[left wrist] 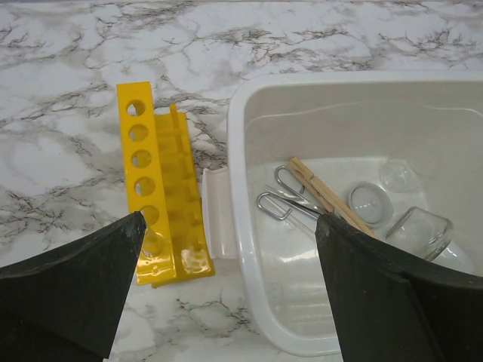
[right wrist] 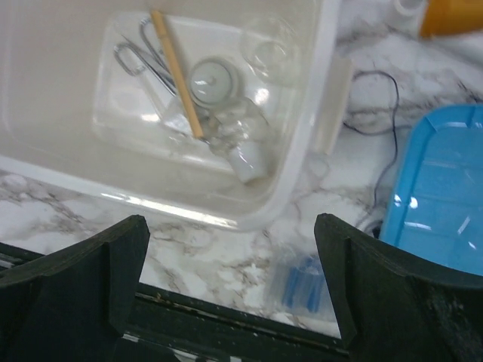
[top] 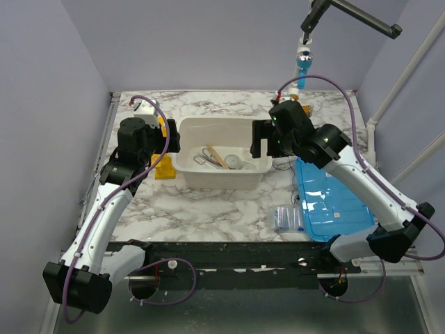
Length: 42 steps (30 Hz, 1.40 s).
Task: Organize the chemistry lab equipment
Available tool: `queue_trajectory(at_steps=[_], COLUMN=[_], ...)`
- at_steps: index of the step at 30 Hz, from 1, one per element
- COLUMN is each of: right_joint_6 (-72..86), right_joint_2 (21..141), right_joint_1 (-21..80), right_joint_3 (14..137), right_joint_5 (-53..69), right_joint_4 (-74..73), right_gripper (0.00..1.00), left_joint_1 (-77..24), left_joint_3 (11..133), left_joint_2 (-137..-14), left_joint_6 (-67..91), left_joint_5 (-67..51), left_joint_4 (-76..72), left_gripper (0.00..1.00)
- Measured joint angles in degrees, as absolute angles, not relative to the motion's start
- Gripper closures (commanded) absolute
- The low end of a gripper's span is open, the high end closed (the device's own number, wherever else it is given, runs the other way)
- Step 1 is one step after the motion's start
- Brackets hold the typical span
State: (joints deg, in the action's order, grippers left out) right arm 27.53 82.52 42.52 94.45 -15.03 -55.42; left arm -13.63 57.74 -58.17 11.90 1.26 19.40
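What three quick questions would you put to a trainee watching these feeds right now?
1. True or false: the yellow tube rack lies on the table, outside the white tub.
2. The clear bag with blue contents lies: A) in the tub; B) on the table beside the blue tray; C) on the rack.
3. Fill in: the left gripper and the right gripper both have their jaws ___, holding nothing.

Key: 1 true; 2 B; 3 open.
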Motion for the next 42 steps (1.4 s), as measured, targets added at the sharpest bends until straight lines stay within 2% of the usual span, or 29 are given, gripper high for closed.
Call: queue_trajectory(at_steps=[10, 15, 21, 26, 35, 37, 40, 42], right_joint_6=[35.7, 40.5, 45.1, 48.2, 51.2, 51.8, 51.9, 51.4], right_joint_2=[64.9, 61.2, 61.3, 62.7, 77.8, 80.2, 83.2, 84.6], right_joint_1=[35.6, 35.7, 35.7, 37.7, 50.6, 52.3, 54.6, 56.3], right_joint_3=[71.7, 62.4, 53.2, 47.4, 46.9, 47.6, 49.0, 49.6], right_joint_5=[-16.3, -14.9, -10.9, -7.4, -10.0, -11.6, -14.3, -15.9], right_joint_4=[-61.3, -63.2, -64.1, -59.4, -48.4, -48.2, -48.3, -48.3], right_gripper=[0.00, 0.00, 0.00, 0.00, 0.00, 0.06, 0.24, 0.30], left_joint_1=[-13.6, -13.6, -13.6, -13.6, -13.6, -13.6, -13.6, -13.6], left_joint_3=[57.7, 57.7, 57.7, 57.7, 57.7, 57.7, 57.7, 57.7], left_joint_2=[-58.2, -58.1, -57.6, -57.3, -57.2, -57.2, -57.2, -57.2], left_joint_6=[11.8, 11.8, 11.8, 11.8, 11.8, 11.8, 11.7, 11.7], left_joint_5=[1.3, 1.3, 1.3, 1.3, 1.4, 1.5, 1.5, 1.5], left_joint_4=[19.4, 19.4, 19.4, 19.4, 19.4, 19.4, 19.4, 19.4], left_gripper=[0.01, 0.01, 0.01, 0.01, 0.01, 0.01, 0.01, 0.01])
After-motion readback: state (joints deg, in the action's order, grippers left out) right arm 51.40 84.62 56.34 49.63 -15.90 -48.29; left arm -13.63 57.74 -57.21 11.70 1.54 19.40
